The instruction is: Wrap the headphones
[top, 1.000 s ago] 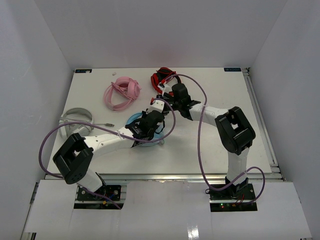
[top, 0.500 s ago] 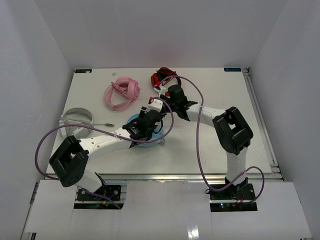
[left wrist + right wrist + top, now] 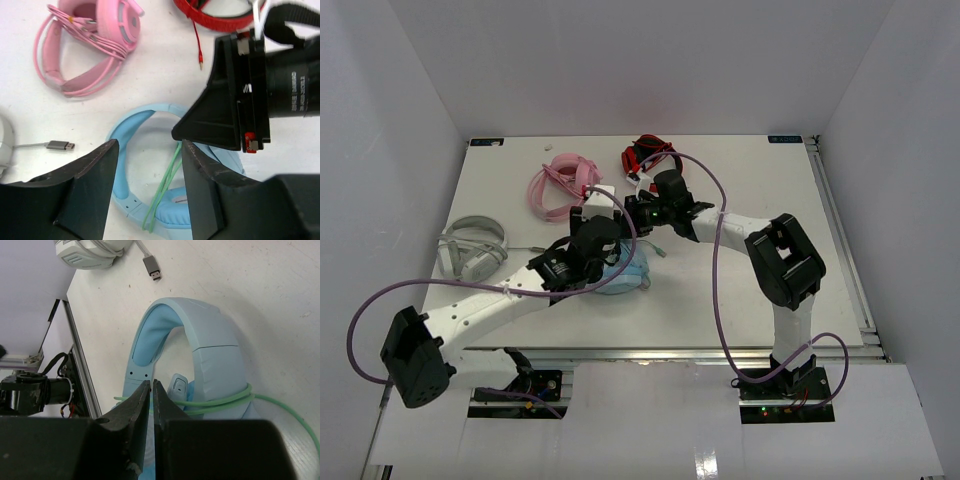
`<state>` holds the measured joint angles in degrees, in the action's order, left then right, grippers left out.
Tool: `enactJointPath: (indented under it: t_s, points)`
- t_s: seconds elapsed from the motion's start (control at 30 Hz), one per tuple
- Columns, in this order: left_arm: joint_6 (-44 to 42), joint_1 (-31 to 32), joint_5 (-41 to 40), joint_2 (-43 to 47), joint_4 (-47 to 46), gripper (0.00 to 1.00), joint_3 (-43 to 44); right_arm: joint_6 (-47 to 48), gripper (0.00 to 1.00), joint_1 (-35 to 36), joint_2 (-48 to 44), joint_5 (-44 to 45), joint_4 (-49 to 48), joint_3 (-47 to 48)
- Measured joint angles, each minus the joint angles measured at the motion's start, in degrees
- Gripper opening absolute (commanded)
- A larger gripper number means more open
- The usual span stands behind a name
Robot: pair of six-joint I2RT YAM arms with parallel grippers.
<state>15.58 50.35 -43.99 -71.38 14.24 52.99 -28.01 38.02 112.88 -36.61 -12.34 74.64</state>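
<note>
Both close to headphones point(image 3: 625, 275): left gripper point(image 3: 147, 147) apart, headband point(image 3: 132, 125) directly below; right gripper point(image 3: 151, 384) pinched together at cable point(image 3: 220, 401), grasp unclear.

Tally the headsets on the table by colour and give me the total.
Pink headset: 1
Red headset: 1
Grey-white headset: 1
Light blue headset: 1
Total: 4

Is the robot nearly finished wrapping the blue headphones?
Not yet. Done: some green cable already loops across the headband of the headphones. In hand: the right tool pinches the cable, and the left tool hangs open above. Left: the loose cable trailing away.
</note>
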Motion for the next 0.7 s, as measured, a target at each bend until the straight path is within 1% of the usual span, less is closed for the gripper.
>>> enactJointPath:
  t_s: [0.13,0.2,0.37,0.53,0.63,0.7]
  points:
    - [2.75,-0.39,-1.22,4.85,1.67,0.66,-0.02,0.13,0.19,0.00,0.00,0.44,0.70,0.33]
    - [3.79,-0.70,-1.24,5.84,2.59,0.66,0.02,0.28,0.23,-0.02,-0.02,0.75,1.50,0.74]
    - [5.49,-1.44,1.88,5.27,7.71,0.66,1.66,1.50,0.26,-0.44,-2.30,3.25,6.86,2.01]
    - [6.99,-1.49,5.91,5.35,9.64,0.66,1.33,2.38,0.28,-3.42,-10.05,6.59,11.67,1.88]
    - [7.74,-1.49,7.64,5.71,9.29,0.64,-0.69,2.49,0.23,-5.56,-16.64,10.42,12.59,-0.10]
    - [8.38,-1.49,8.58,5.71,9.15,0.63,-2.49,1.92,0.21,-6.36,-20.68,13.03,12.28,-3.78]
